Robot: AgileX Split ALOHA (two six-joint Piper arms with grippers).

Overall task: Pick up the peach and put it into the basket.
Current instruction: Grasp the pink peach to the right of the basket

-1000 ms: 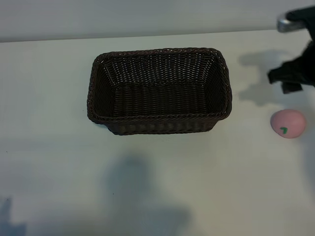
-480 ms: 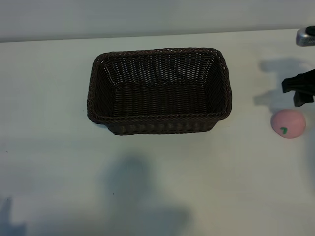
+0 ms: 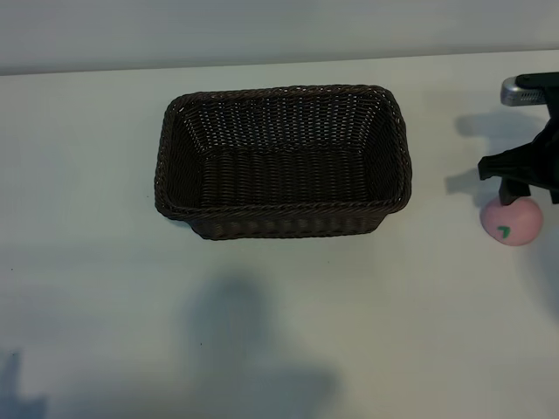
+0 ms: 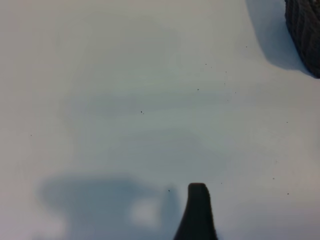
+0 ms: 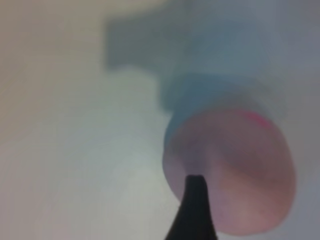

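Right pincer [image 3: 517,185] at the far right edge of the exterior view, pointed steeply down with jaws shut and holding nothing, poised directly over the far side of the peach [image 3: 512,221]. Dark finger parts overlapping the fruit's far rim in that view; actual contact not determinable. In the right wrist view, one dark fingertip [image 5: 194,212] set in front of the pink fruit [image 5: 235,172], which fills much of the frame, consistent with a close approach from above. Jaws still to open for straddling the round fruit before closing; grasp not yet made. Peach resting on the table [image 3: 96,288] at the right, well apart from the basket [image 3: 284,223], small green leaf mark facing the near side. Basket standing upright near the table's centre, left of the peach, open side up and nothing inside, so placed as to receive the fruit after a lift and a carry leftward. Left pincer not visible in the exterior view; in the left wrist view one dark fingertip [image 4: 196,212] above bare table, a corner of the basket [image 4: 304,32] at the frame edge, jaws shut and holding nothing, arm idle. Table surface pale, smooth and matte, carrying soft shadows of the arms; a lighter wall [image 3: 262,30] behind the far table edge.
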